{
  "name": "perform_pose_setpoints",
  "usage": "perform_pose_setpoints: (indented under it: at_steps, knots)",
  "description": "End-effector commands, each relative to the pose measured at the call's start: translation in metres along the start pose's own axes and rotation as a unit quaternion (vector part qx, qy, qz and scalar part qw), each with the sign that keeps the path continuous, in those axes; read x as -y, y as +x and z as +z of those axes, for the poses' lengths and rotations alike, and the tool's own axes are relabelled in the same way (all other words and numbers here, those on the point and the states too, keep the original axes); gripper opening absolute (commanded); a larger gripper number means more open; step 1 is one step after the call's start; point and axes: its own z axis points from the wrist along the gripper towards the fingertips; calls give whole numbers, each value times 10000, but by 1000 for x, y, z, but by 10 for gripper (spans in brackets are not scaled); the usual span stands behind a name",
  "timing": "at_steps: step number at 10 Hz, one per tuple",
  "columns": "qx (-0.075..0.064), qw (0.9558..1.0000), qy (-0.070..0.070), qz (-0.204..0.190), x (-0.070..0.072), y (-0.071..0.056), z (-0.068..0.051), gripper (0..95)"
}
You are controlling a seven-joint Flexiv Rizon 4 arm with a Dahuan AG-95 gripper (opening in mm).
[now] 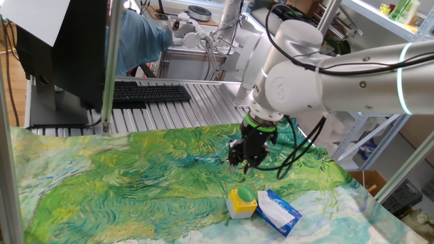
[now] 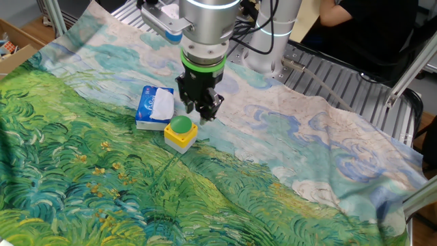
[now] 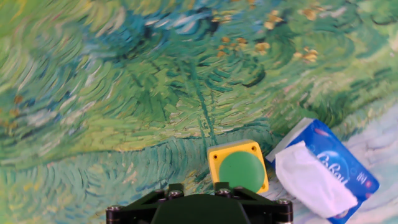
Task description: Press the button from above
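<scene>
Your gripper (image 1: 245,163), the black two-finger one under the green ring of the big white arm (image 1: 319,68), hangs above the desk just beside the button, clear of it. You can tell from the fixed views that its fingers are apart; the hand view shows only the black base of the gripper (image 3: 199,208) along the bottom edge.

Take the button as your landmark. Under it lies the widest thing, the painted cloth with swirling green, blue and yellow brushstrokes (image 1: 135,176), covering the desk on all sides of it. Beyond the cloth, far behind the button in one fixed view, you see the ribbed metal desk top (image 1: 196,102) carrying a black keyboard (image 1: 149,93).

Touching or just beside the button sits the blue-and-white tissue packet (image 2: 154,106), with white tissue showing at its top.

Last, the button itself (image 2: 181,132): a round green dome cap on a small yellow box, upright on the cloth. In the hand view the button (image 3: 238,168) sits just ahead of the gripper base.
</scene>
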Motion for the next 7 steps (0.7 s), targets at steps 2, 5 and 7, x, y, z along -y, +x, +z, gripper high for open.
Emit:
perform_pose_setpoints:
  at_steps: [2,5,7]
  knots:
    - [7,9999,12,126,0,0,0,0]
    - [4,9999,15,145,1,0,0,0]
    - [5,9998,13,182,2,0,-2,0]
